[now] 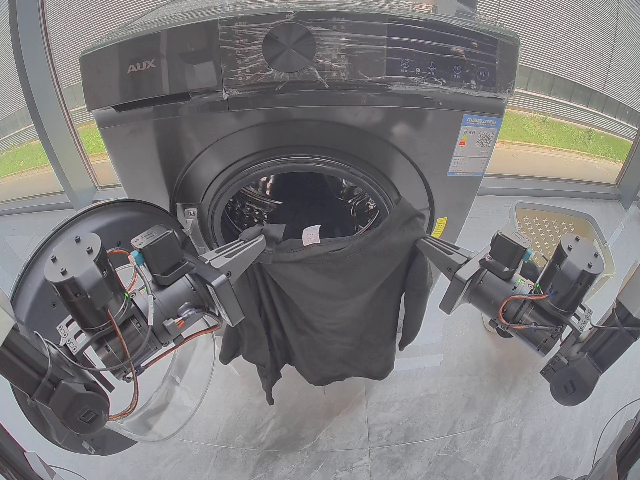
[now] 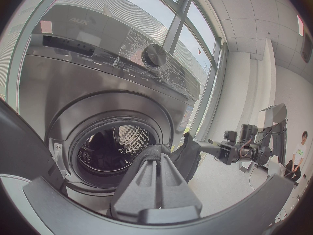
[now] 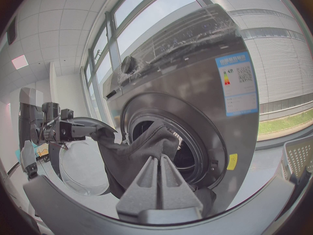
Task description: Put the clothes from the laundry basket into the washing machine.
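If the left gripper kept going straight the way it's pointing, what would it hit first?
Past the black shirt it grips, the left gripper probably meets the washing machine's door rim; depth is unclear, so it may enter the drum instead.

Tile floor [image 1: 433,421] w/ washing machine [image 1: 153,148], laundry basket [image 1: 547,225].

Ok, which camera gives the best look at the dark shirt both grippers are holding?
The head view: the dark shirt hangs full length, stretched between the left gripper and right gripper before the washing machine. The left wrist view catches a bunched corner at its gripper; the right wrist view, a larger draped fold.
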### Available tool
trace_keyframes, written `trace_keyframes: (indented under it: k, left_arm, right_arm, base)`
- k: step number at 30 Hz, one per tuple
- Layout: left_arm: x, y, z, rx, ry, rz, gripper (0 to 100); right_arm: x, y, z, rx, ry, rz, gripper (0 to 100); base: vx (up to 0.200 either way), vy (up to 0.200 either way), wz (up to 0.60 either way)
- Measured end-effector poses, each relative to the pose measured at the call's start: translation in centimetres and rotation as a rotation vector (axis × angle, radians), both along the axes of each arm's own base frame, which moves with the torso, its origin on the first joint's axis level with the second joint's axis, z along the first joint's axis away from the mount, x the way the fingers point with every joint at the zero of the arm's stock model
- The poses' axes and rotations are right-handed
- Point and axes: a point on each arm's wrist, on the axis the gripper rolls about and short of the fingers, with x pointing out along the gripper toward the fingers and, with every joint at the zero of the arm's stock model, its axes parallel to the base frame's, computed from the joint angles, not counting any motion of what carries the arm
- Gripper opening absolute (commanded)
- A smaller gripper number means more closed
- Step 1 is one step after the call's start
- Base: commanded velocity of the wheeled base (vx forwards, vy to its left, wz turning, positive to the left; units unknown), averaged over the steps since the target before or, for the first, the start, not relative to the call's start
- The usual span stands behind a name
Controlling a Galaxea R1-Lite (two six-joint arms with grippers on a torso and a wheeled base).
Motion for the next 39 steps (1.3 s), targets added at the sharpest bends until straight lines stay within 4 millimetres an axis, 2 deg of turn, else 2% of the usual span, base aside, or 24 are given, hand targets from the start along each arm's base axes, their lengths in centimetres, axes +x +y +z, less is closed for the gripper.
trace_keyframes:
  k: [19, 35, 36, 39]
  left_arm:
    - [-0.1, 0.6, 1.1, -0.048, -0.080, 0.036, 0]
    - [0.0, 1.0, 0.8, -0.039, -0.069, 0.040, 0]
    - [0.0, 1.1, 0.7, -0.038, -0.067, 0.040, 100]
    - [0.0, 1.1, 0.5, -0.039, -0.055, 0.039, 100]
  right_arm:
    - [-1.1, 0.6, 3.4, 0.074, -0.105, 0.016, 0]
    - [-1.2, 0.5, 3.6, 0.079, -0.111, 0.016, 0]
    - [-1.3, 0.6, 3.6, 0.079, -0.110, 0.018, 0]
    - [-1.3, 0.6, 3.6, 0.079, -0.109, 0.019, 0]
  base:
    - [0.000, 0.000, 0.00]
    - [0.000, 0.000, 0.00]
    - [0.000, 0.000, 0.00]
    - [0.000, 0.000, 0.00]
